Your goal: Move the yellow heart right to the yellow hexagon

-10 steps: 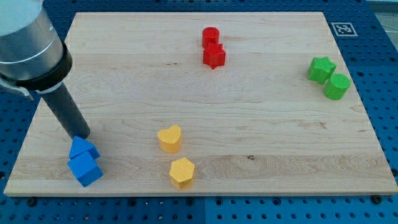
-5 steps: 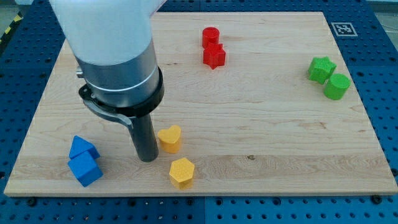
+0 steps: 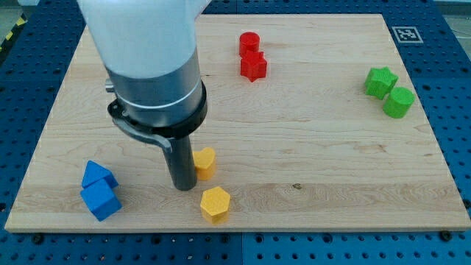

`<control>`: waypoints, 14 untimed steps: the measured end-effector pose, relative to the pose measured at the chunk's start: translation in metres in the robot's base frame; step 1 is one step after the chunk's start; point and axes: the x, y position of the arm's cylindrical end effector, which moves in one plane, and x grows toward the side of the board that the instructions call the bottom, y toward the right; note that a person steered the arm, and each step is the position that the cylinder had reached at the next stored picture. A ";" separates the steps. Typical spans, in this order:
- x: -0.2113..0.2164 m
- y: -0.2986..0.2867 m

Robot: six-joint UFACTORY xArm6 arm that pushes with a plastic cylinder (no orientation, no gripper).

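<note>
The yellow heart (image 3: 205, 161) lies on the wooden board at the lower middle, partly hidden on its left by my rod. The yellow hexagon (image 3: 215, 204) lies just below it and slightly to the right. My tip (image 3: 182, 185) rests on the board, touching the heart's left side and a little up and left of the hexagon.
Two blue blocks (image 3: 98, 191) sit together at the lower left. A red cylinder (image 3: 249, 43) and a red star (image 3: 253, 66) sit at the top middle. A green star (image 3: 380, 81) and a green cylinder (image 3: 399, 101) sit at the right.
My rod swept from beside the blue blocks to the right, reached the heart's left side, and has nudged the heart slightly to the right.
</note>
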 end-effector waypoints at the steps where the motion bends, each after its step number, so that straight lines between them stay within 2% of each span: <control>1: -0.014 0.003; 3: -0.012 0.092; 4: -0.006 0.109; 6: -0.018 0.019; 7: -0.053 0.012; 8: -0.062 0.031; 10: -0.025 0.070; 11: -0.038 0.064; 12: -0.073 0.065; 13: -0.076 0.097; 14: -0.051 0.121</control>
